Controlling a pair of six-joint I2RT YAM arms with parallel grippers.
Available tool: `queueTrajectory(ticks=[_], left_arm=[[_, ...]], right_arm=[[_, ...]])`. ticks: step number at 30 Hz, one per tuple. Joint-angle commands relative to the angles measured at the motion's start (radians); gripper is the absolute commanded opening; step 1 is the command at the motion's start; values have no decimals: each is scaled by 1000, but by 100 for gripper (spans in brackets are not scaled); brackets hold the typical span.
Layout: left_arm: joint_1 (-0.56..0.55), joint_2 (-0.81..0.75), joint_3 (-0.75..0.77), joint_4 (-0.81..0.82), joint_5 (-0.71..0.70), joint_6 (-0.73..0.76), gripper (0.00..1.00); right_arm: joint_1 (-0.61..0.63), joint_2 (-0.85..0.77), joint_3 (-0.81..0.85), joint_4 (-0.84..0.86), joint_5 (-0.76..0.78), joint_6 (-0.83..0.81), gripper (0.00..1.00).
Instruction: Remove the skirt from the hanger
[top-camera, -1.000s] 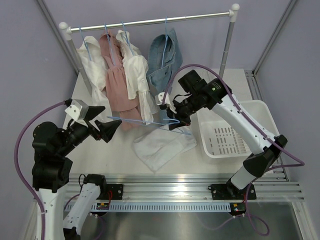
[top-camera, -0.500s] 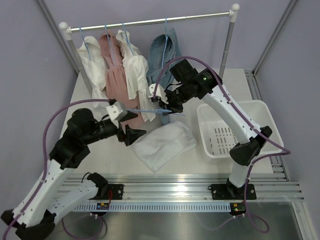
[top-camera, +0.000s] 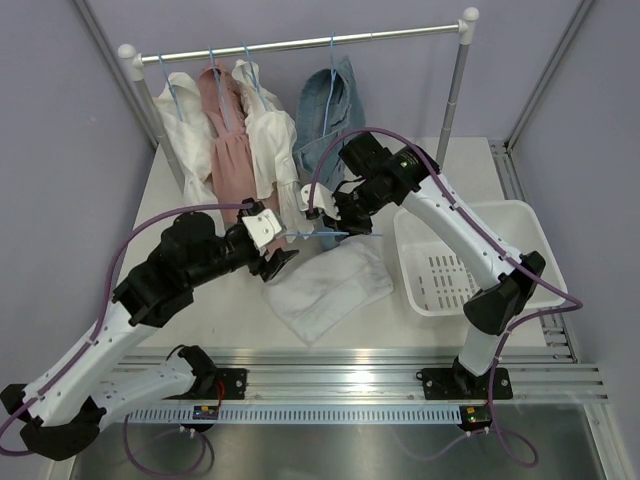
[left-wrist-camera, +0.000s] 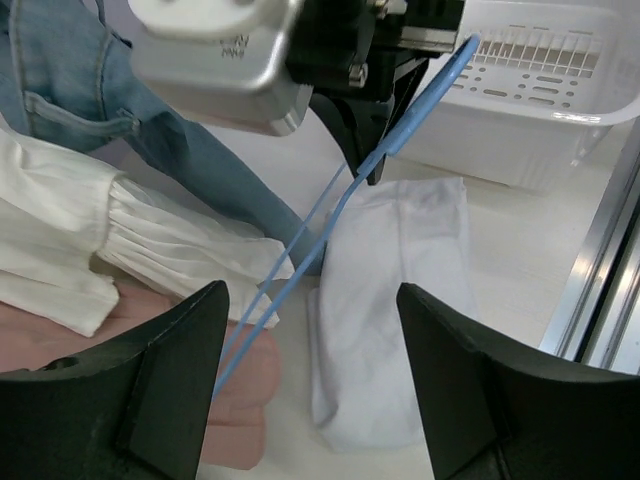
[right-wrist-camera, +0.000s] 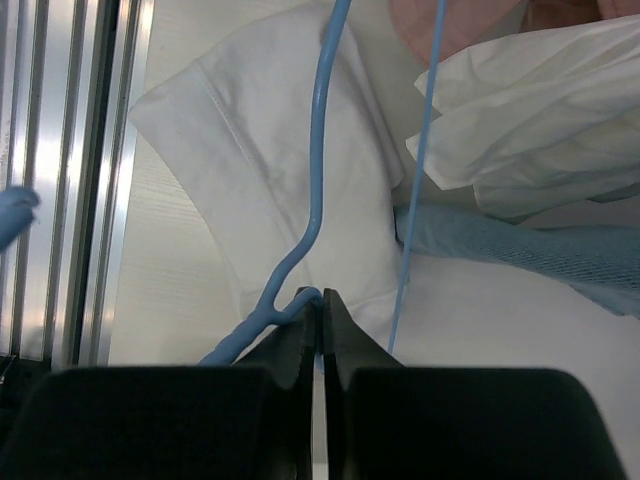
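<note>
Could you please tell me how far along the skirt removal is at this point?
Done, it seems: the white skirt lies flat on the table, and the blue hanger looks bare. In hand: the right gripper is shut on the hanger, holding it above the skirt; the left gripper is open at its other end. Left: probably only setting the hanger down.

Lilac walls (top-camera: 50, 130), white table (top-camera: 190, 195), metal clothes rail (top-camera: 380, 35) at back, aluminium track (top-camera: 340, 365) along near edge
</note>
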Motion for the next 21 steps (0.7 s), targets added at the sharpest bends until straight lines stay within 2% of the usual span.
queueTrajectory(ticks=[1, 9, 16, 19, 20, 21], left_arm=[[-15, -16, 44, 2, -4, 98, 73], [-17, 64, 26, -37, 51, 191, 75], [-17, 128, 32, -14, -10, 259, 71], [-17, 144, 41, -15, -29, 273, 57], [-17, 145, 39, -17, -29, 274, 45], [-17, 144, 36, -17, -29, 273, 39]], right_arm=[[7, -52, 7, -241, 17, -56, 0], [7, -52, 44, -292, -3, -99, 0], [23, -71, 23, -301, -26, -101, 0], [27, -74, 23, -300, -43, -93, 0], [28, -74, 26, -300, -48, -89, 0], [28, -72, 29, -298, -55, -87, 0]])
